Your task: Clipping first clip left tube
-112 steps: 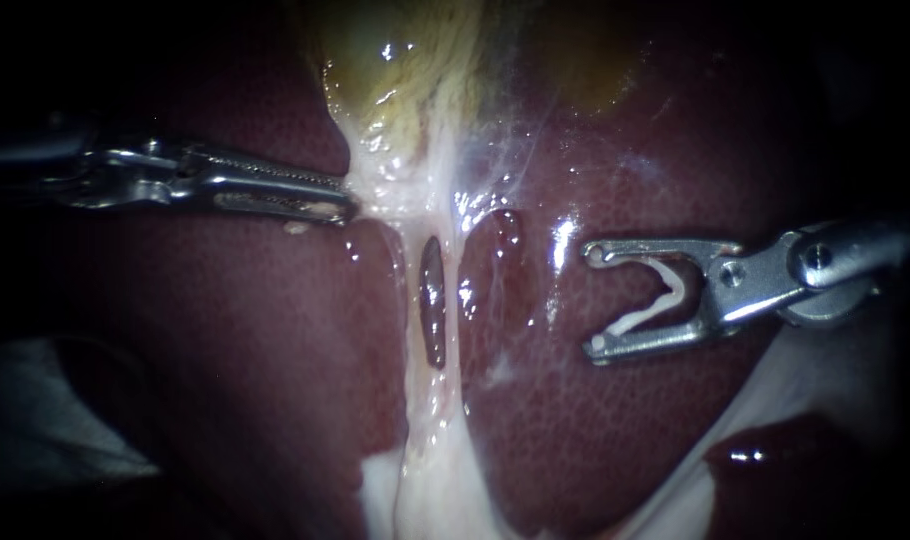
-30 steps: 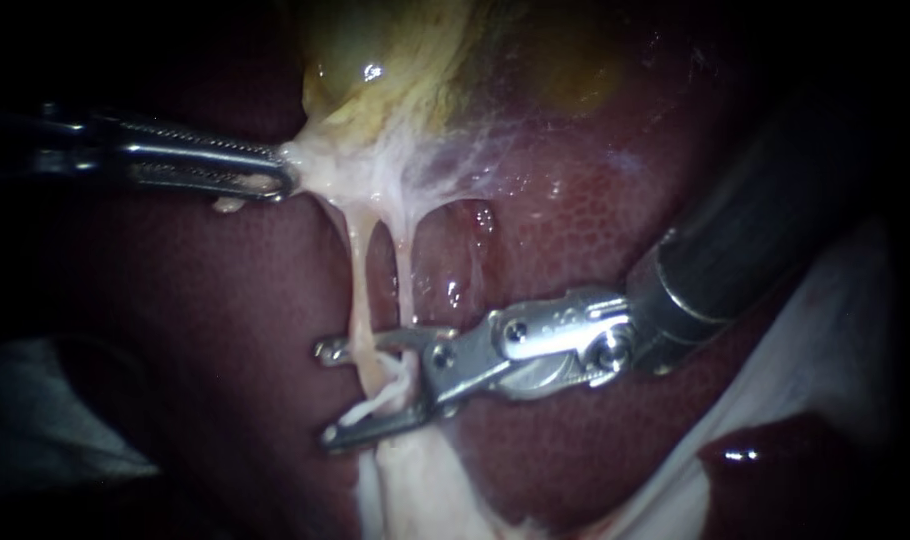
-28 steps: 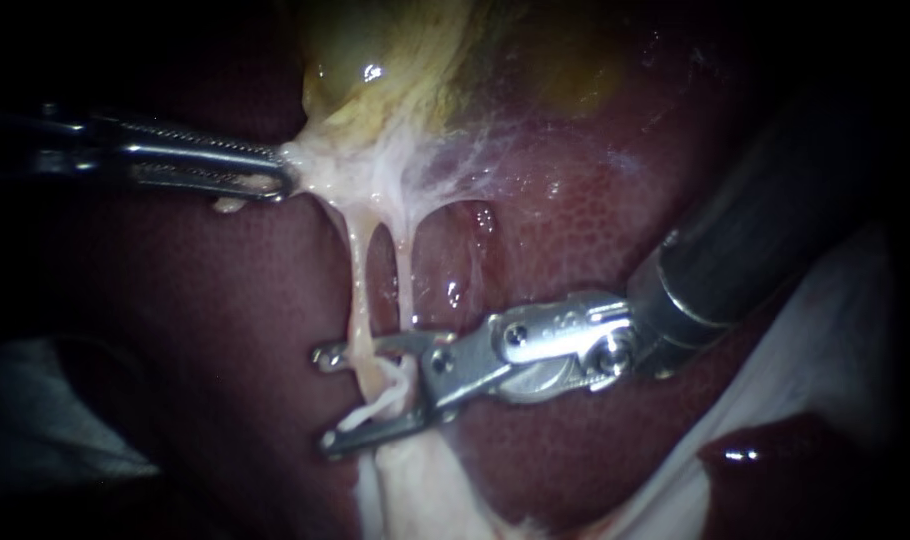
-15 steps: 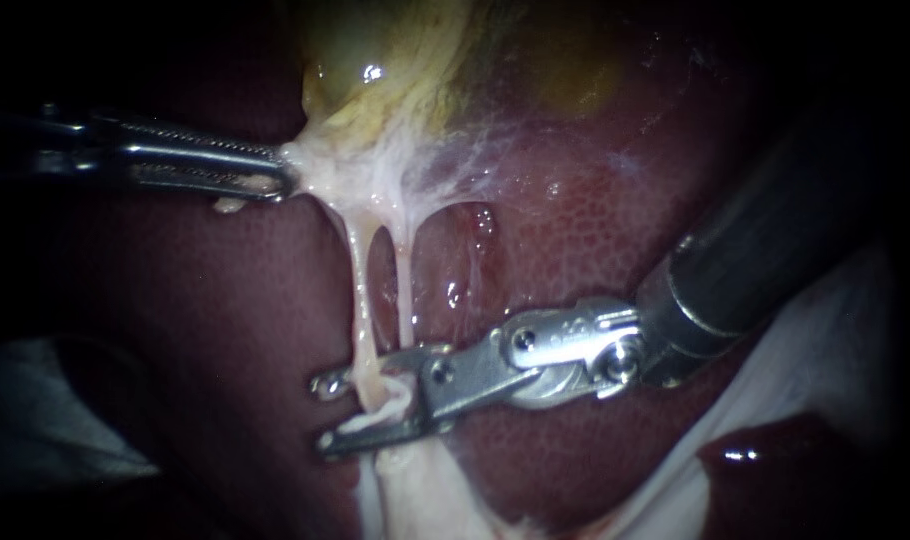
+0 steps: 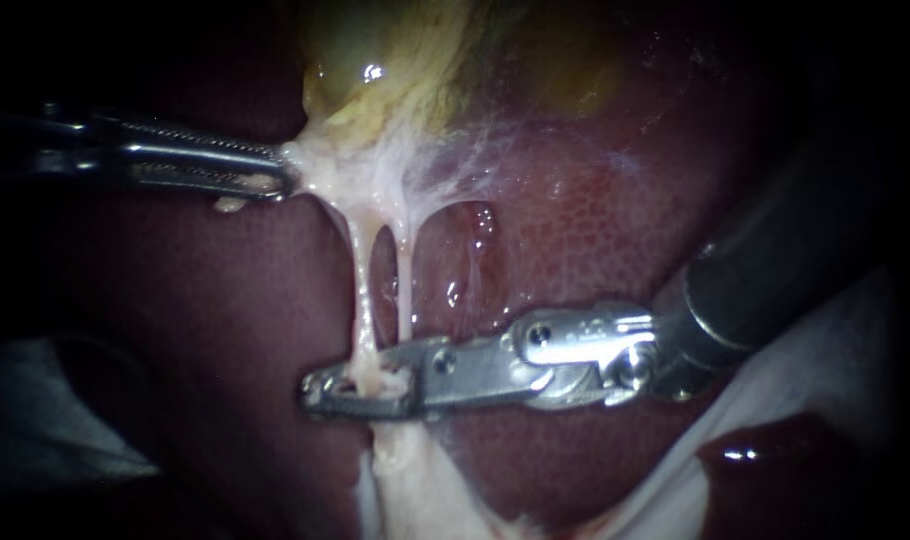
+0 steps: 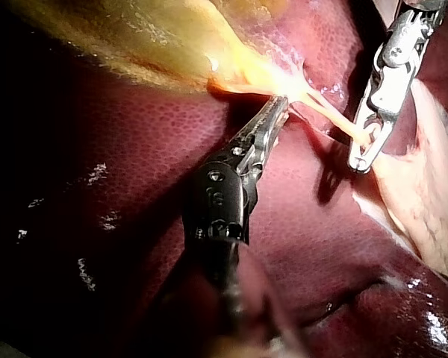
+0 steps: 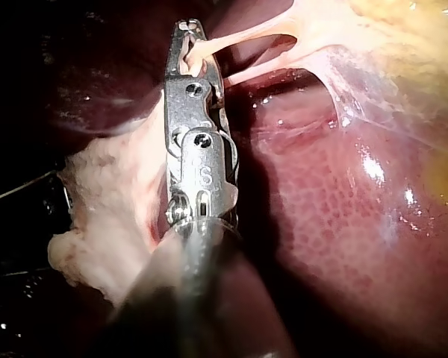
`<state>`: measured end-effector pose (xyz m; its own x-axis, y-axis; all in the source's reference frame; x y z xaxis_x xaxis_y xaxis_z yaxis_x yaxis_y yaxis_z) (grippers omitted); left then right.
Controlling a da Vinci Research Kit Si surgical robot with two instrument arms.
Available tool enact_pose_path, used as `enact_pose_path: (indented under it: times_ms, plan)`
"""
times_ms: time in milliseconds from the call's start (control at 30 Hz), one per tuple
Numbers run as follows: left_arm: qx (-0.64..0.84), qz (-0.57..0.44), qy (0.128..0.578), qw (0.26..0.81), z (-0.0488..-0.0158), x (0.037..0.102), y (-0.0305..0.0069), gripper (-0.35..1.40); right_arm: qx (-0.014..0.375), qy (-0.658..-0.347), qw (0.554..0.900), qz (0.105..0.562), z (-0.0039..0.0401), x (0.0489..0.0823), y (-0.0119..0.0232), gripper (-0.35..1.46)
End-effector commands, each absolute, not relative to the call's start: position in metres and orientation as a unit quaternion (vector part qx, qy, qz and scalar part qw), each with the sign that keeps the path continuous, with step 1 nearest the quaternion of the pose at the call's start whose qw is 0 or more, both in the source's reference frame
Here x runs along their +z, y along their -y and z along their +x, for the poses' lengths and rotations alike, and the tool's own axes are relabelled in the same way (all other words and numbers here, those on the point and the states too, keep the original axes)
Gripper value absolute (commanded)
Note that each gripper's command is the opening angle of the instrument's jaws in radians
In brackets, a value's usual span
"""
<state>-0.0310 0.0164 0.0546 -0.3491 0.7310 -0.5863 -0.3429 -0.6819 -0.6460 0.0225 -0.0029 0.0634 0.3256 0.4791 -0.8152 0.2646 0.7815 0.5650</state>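
Right instrument point(image 5: 317, 386) — now tight round left tube point(image 5: 361, 300)

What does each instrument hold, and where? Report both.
Left instrument: the whitish tissue just below the gallbladder. Right instrument: the left tube, near its lower end.

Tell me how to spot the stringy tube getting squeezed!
Find the yellowish gallbladder. From it, over the dark red liver, hang the right tube and the left tube. Yours is the left, squeezed between the jaws of the right instrument.
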Motion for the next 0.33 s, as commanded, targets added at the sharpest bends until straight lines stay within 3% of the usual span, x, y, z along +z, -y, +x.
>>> enact_pose_path:
  times_ms: [33, 300, 333]
  plan:
    - [0.794, -0.459, 0.211, 0.338, -0.0309, 0.0546, -0.0164, -0.35, 0.07, -0.576, 0.747, 0.324, 0.0226, 0.0634, 0.0029, -0.35]
    - [0.794, -0.459, 0.211, 0.338, -0.031, 0.0548, -0.0165, -0.35, 0.073, -0.575, 0.746, 0.328, 0.0225, 0.0637, 0.0027, -0.35]
    - [0.794, -0.459, 0.211, 0.339, -0.031, 0.0548, -0.0165, -0.35, 0.077, -0.573, 0.745, 0.332, 0.0225, 0.0638, 0.0027, -0.26]
